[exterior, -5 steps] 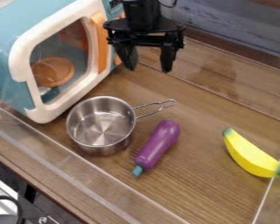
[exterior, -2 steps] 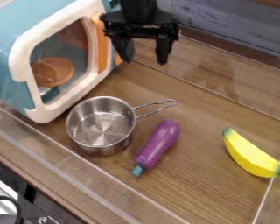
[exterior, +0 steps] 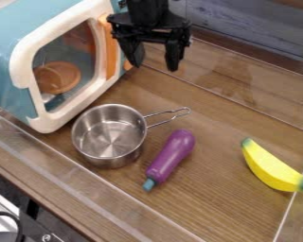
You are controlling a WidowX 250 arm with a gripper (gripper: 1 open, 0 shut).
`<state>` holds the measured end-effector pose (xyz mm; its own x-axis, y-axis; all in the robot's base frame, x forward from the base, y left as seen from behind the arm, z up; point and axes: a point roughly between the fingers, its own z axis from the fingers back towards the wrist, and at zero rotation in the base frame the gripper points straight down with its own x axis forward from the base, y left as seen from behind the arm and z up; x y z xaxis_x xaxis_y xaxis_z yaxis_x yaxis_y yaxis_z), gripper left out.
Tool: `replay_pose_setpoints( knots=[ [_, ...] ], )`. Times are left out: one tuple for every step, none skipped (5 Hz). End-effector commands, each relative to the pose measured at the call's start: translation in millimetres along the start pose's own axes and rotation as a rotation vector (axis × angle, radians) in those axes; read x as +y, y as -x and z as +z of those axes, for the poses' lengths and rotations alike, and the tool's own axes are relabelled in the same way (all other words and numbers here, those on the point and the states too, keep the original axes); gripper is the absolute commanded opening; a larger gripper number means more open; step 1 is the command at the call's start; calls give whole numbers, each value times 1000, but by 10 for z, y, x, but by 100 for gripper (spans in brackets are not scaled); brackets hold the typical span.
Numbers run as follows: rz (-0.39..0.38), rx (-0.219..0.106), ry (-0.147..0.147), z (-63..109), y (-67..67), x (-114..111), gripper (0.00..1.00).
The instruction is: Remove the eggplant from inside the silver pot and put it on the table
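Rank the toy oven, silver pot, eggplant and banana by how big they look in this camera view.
1. Toy oven, clearly largest.
2. Silver pot.
3. Eggplant and banana: these look about the same, so I won't rank them.

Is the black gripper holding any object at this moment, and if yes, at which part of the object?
Nothing is held. The black gripper is open and empty, apart from the purple toy eggplant lying on the table.
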<state>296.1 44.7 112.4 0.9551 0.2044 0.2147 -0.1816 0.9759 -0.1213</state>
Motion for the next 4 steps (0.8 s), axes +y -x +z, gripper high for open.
replay_pose_setpoints(
  knots=[
    [45,-37,-16,96,-25,6,0],
    [85,-47,-32,134,-15,7,100],
    [123,-57,-45,122,-139,-78,100],
    [158,-64,-58,108,-253,-163,100]
  ],
)
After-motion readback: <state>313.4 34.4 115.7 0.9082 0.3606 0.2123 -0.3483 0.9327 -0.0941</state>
